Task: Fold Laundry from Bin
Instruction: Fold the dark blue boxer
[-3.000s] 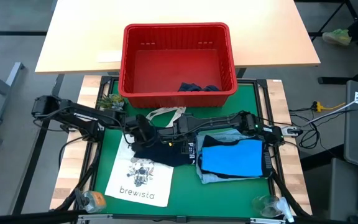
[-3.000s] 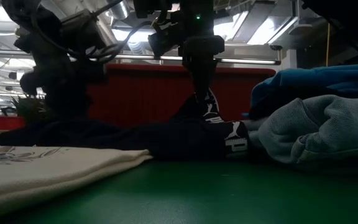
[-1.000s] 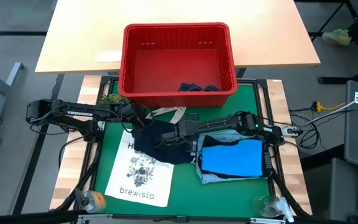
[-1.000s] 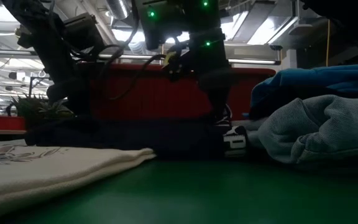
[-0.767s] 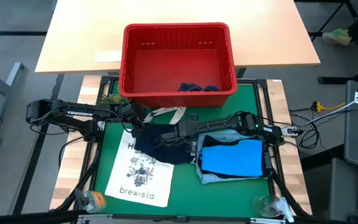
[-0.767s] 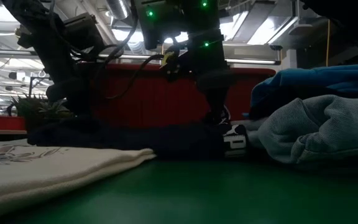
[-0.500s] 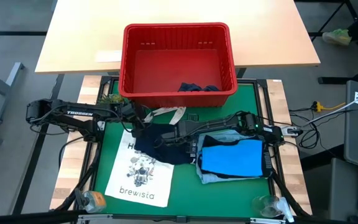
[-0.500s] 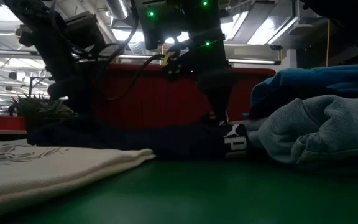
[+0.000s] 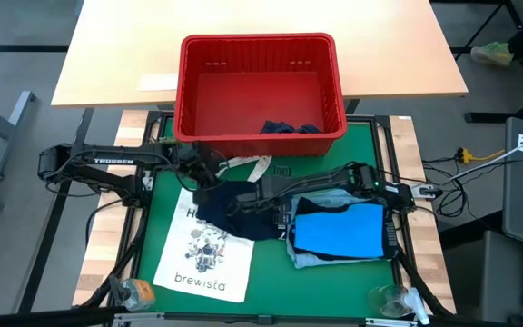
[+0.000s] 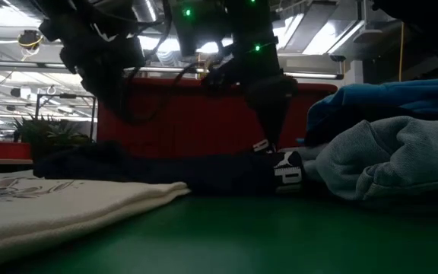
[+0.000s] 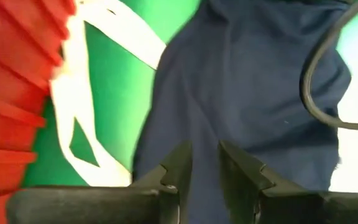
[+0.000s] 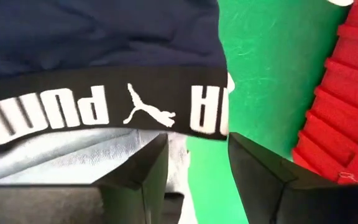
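Left end effector point(image 9: 209, 178) raised just over the left edge of the navy garment point(image 9: 236, 211), fingers point(image 11: 178, 167) slightly parted, nothing between them. Garment spread flat on the green surface point(image 9: 271, 272), partly over the white tote bag point(image 9: 200, 256). Right end effector point(image 9: 260, 189) above the black waistband point(image 12: 104, 102), released. Folded blue clothes point(image 9: 339, 232) stacked at right. Red bin point(image 9: 260, 86) behind, a dark piece point(image 9: 289, 128) inside.

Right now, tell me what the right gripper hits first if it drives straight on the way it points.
Likely the dark navy garment: its black waistband lies just past the right gripper, whose fingers stand open. Depth is hard to judge.
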Motion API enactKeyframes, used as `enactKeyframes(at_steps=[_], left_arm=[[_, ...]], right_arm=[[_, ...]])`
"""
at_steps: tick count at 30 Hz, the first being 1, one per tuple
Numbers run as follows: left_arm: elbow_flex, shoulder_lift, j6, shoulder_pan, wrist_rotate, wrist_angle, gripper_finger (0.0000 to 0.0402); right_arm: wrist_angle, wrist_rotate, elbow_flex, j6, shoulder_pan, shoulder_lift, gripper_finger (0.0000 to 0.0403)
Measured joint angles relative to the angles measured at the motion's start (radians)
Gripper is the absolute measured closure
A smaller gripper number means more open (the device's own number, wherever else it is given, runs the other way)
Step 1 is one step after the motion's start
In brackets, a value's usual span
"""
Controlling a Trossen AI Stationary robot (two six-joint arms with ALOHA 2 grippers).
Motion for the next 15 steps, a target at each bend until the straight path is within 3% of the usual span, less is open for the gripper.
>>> enactKeyframes(at_steps=[8,15], left_arm=[[-0.092,0.0,-0.053,0.0,0.03,0.026,0.0354],[-0.193,0.0,-0.047,0.005,-0.194,0.097,0.0372]], right_arm=[[0.12,-0.024,0.032,-0.026,0.069,-0.007,0.0235],[0.36,0.001,-0.062,-0.013,0.129,-0.007,0.0235]])
